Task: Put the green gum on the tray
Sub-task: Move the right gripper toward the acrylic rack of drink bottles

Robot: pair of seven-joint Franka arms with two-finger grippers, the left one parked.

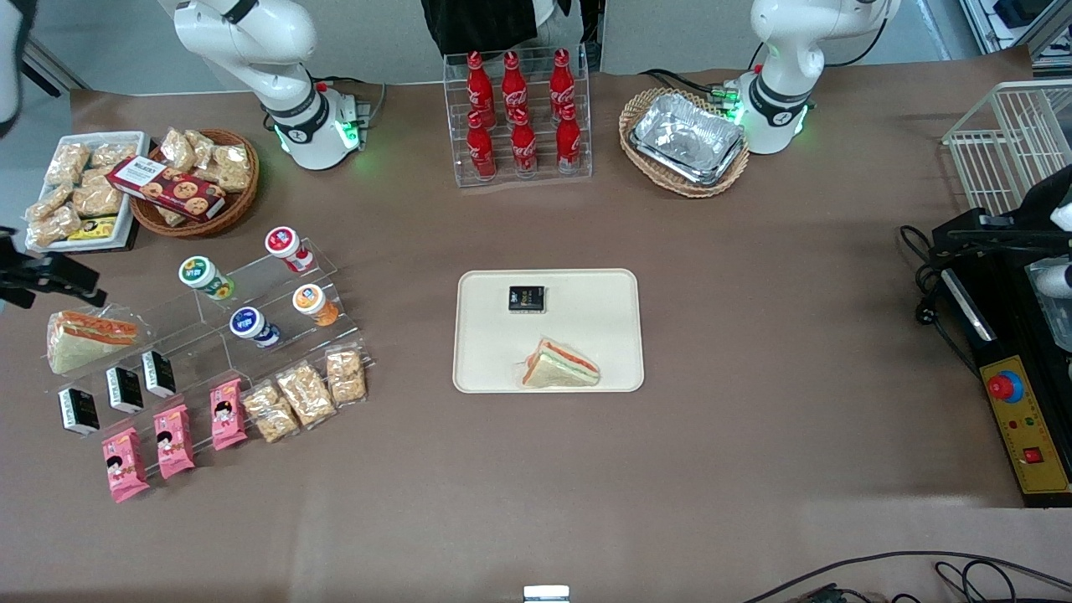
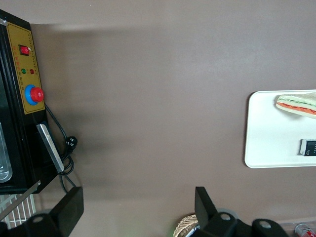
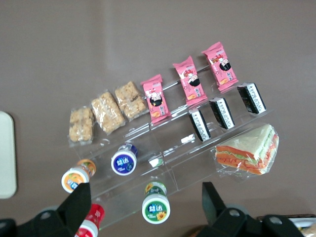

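Note:
The green gum [image 1: 201,275] is a small white bottle with a green lid. It stands on the upper step of a clear acrylic stand [image 1: 251,293] toward the working arm's end of the table. In the right wrist view the green gum [image 3: 156,207] lies well below and between my spread fingers. My right gripper [image 3: 145,190] is open and empty, and hangs high above the stand. In the front view the right gripper [image 1: 50,276] shows at the picture's edge. The cream tray [image 1: 494,360] lies mid-table and holds a sandwich [image 1: 559,367] and a black packet [image 1: 526,298].
On the stand near the green gum are a red-lidded [image 1: 285,244], an orange-lidded [image 1: 311,301] and a blue-lidded bottle [image 1: 249,325]. The lower steps hold cereal bars, pink packets and black packets, and the upper step a wrapped sandwich [image 1: 84,337]. A snack basket [image 1: 197,186] and a cola rack [image 1: 519,113] stand farther back.

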